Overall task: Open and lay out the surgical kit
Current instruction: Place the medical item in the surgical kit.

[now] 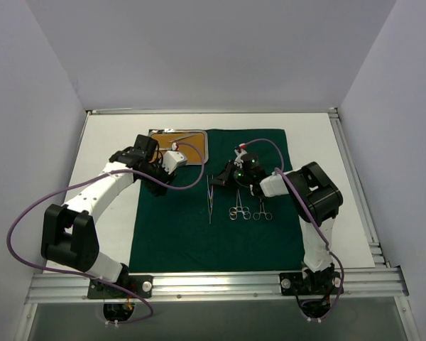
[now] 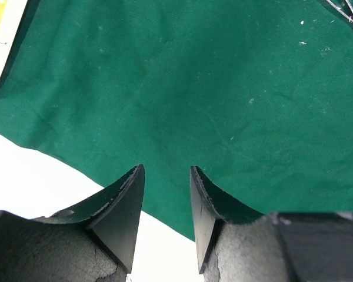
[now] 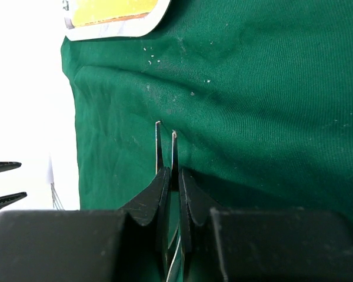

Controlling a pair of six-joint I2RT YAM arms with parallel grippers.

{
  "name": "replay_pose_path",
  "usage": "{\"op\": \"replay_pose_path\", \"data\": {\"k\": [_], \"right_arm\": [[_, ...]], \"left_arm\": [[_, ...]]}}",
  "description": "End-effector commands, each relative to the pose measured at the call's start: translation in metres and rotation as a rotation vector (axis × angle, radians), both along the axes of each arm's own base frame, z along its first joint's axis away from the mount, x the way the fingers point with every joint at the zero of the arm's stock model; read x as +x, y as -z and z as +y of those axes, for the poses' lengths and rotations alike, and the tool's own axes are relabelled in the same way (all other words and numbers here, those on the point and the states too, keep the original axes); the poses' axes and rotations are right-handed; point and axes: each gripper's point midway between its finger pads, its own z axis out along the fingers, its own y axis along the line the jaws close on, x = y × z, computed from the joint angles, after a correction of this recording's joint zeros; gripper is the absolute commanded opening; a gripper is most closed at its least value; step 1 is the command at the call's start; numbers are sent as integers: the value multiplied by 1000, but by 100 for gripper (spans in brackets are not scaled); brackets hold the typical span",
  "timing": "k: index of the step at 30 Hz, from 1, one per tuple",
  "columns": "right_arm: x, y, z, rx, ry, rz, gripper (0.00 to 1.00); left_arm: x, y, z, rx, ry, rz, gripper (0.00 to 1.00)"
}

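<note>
The right gripper [image 3: 172, 173] is pinched shut on a pair of tweezers [image 3: 174, 153]. Its dark fingers [image 3: 153, 200] press the two thin prongs between them, and the tips stick out ahead, just over the dark green cloth wrap [image 3: 253, 117]. The left gripper [image 2: 166, 170] stands partly open. A clear gap shows between its fingers [image 2: 126, 200], and nothing is held or touched.

The cloth wrap lies spread flat on the white table [image 1: 106, 142]. The steel tray [image 1: 202, 145], orange-brown inside, sits at its far left corner, just beside the left gripper. The held tweezers [image 1: 209, 202] are over the cloth near its middle. Three ring-handled clamps [image 1: 239, 207] lie side by side just to their right, below the right gripper.

In the left wrist view, the cloth's edge runs slantwise under the left fingers, with bare table beyond it. Plain cloth stretches across the near half — from the tools towards the arm bases — and strips of table flank the wrap on both sides.
</note>
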Motion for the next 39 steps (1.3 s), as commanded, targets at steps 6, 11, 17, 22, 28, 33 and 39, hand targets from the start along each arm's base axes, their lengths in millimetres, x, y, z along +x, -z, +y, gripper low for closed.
{"op": "replay_pose_path", "data": {"k": [6,11,17,22,28,33,39], "right_arm": [[9,-9,9,63,23,-15,0],[5,-4,7,61,32,0,0],[2,0,2,46,33,3,2],[5,-4,-2,-11,20,-24,6],[6,-5,-9,-72,-8,-38,8],[5,-4,-11,-92,-10,-36,22],[12,-15,-16,-147,-7,-69,28]], "left_arm": [[13,-16,-6,-50,-4,-56,46],[14,-18,-6,-50,-3,-61,46],[15,-18,-6,-50,-3,-64,46],[16,-19,-6,-52,-6,-64,46],[18,-20,-6,-53,-6,-70,46],[19,-20,-7,-57,-4,-67,46],[20,-21,-8,-57,-3,-66,46]]}}
